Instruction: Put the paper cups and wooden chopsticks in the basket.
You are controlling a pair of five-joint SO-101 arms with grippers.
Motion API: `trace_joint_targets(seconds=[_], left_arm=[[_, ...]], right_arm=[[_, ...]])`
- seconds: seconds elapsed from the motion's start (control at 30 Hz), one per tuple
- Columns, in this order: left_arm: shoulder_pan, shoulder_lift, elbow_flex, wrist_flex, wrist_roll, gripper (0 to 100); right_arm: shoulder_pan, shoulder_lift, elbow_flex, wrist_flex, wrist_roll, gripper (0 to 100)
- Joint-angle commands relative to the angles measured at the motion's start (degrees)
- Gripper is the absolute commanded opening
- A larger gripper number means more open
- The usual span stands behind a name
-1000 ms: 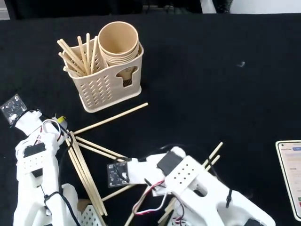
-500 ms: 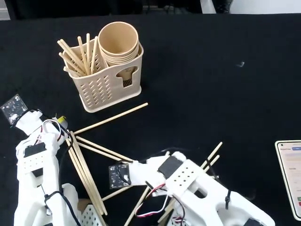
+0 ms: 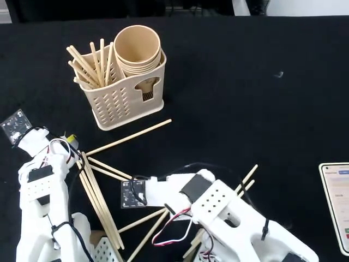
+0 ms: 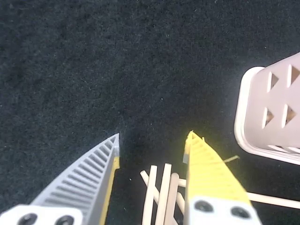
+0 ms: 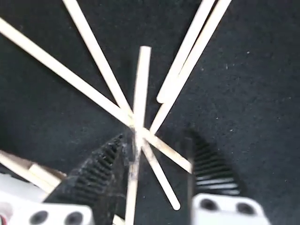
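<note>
Within the gap of the right tool (image 5: 157, 140), crossed wooden chopsticks (image 5: 142, 75).

left pincer (image 4: 152, 139) and right pincer (image 5: 157, 140) both gape, pointing down.

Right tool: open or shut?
Open. In the right wrist view the right tool has its jaws standing well apart, with crossed chopsticks lying in the gap between them.
</note>
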Motion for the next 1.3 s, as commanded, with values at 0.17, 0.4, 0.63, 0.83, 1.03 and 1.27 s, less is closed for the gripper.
trace_joint_targets(seconds=[0.17,0.4,0.63,0.83,1.03,1.27], left_arm=[[-0.57,-1.05,-0.84,-0.88,0.09,23],[-0.57,-1.05,-0.84,-0.88,0.09,23],[-0.57,-1.05,-0.75,-0.88,0.09,23],[-0.66,-1.05,-0.75,-0.88,0.09,23],[-0.66,-1.05,-0.75,-0.88,0.09,23],[-0.66,-1.05,-0.84,-0.88,0.09,23]], right_arm=[[1.32,11.74,1.89,-10.64,-0.62,30.9],[1.23,24.84,-6.29,-9.49,-0.62,30.8],[1.67,23.52,-9.89,-9.49,-1.05,0.4],[11.25,17.98,-11.38,-9.05,-0.53,1.3],[19.78,13.14,-11.47,-5.89,5.98,1.1],[27.25,14.64,-9.45,-5.80,8.18,1.2]])
